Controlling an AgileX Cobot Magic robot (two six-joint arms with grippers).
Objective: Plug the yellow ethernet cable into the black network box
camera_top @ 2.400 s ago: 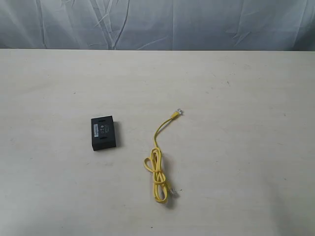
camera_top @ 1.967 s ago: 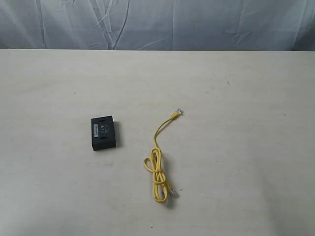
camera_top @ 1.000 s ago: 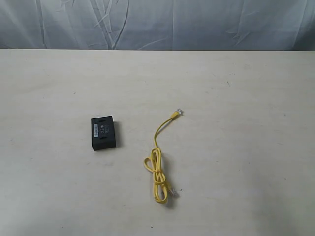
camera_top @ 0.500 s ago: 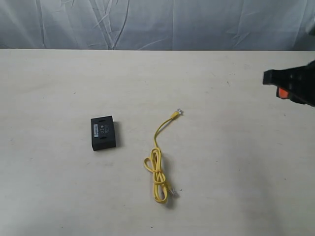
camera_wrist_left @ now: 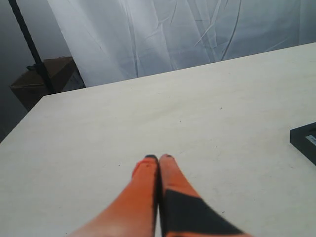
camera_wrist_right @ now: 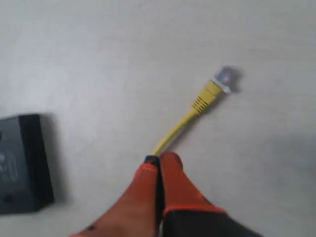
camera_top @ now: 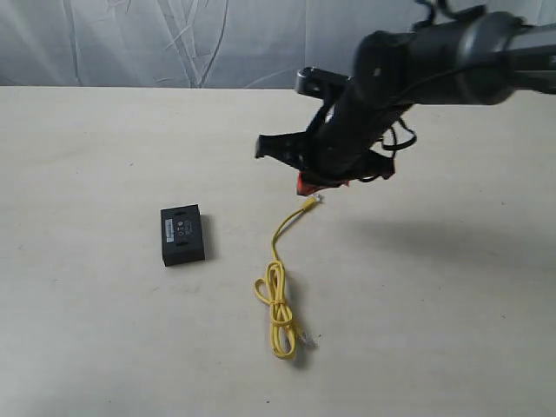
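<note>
The yellow ethernet cable [camera_top: 276,261] lies on the table with a knot-like loop in its middle, one clear plug [camera_top: 314,199] at its far end and another [camera_top: 306,340] at its near end. The black network box [camera_top: 182,234] lies flat to the cable's left. My right gripper [camera_top: 306,184] hovers just above the far plug, shut, with nothing between its fingers. The right wrist view shows its tips [camera_wrist_right: 159,159] over the cable [camera_wrist_right: 182,123], the plug [camera_wrist_right: 227,76] ahead and the box [camera_wrist_right: 19,163] to one side. My left gripper [camera_wrist_left: 159,159] is shut and holds nothing; a corner of the box [camera_wrist_left: 306,140] shows.
The pale table [camera_top: 452,304] ends at a far edge against a wrinkled grey-white curtain [camera_top: 174,43]. In the left wrist view a brown cardboard box [camera_wrist_left: 54,74] and a black pole [camera_wrist_left: 29,44] stand beyond the table's edge.
The right arm came in from the right and swung leftward over the table until its gripper hangs above the cable's far plug. Cable and box have not moved.
</note>
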